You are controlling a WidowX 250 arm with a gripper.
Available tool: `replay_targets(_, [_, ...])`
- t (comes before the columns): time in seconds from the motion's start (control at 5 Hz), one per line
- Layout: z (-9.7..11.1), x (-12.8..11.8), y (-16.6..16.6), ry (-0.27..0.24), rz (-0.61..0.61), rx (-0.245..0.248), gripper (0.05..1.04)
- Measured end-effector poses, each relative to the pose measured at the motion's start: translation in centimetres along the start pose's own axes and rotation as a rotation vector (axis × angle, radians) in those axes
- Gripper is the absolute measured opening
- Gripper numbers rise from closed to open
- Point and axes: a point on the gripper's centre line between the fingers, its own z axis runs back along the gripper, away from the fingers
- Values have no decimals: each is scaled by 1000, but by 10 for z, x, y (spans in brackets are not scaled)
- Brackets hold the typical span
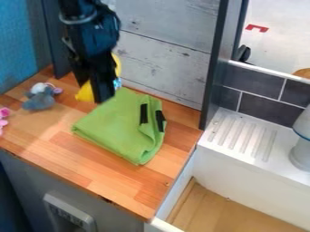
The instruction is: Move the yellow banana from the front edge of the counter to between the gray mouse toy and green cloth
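The black gripper hangs down from the top edge over the back of the wooden counter, at the upper left corner of a green cloth. The cloth lies folded, with two black strips on its right part. Close behind the gripper is a yellow object, partly hidden by it. I cannot tell whether the gripper touches the cloth or the yellow object.
A grey plush toy sits on the counter at the left, with a pink object at the left edge. A dark post and grey wood wall stand behind. Right are a white ribbed ledge, a sink basin and a grey-white object.
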Motion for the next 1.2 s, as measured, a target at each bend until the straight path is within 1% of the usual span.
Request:
replay_targets(0.2, [-14, 8, 53, 40, 133, 31, 529])
replay_targets(0.4, [-26, 19, 96, 60, 241, 85, 529])
replay_targets(0.6, [-46, 18, 115, 126, 290, 120, 528])
replay_targets(0.8, [-81, 12, 123, 197, 334, 103, 529])
replay_targets(1.0, [-93, 21, 135, 200, 376, 81, 529])
replay_targets(1.2, [-99, 32, 142, 218, 405, 55, 529])
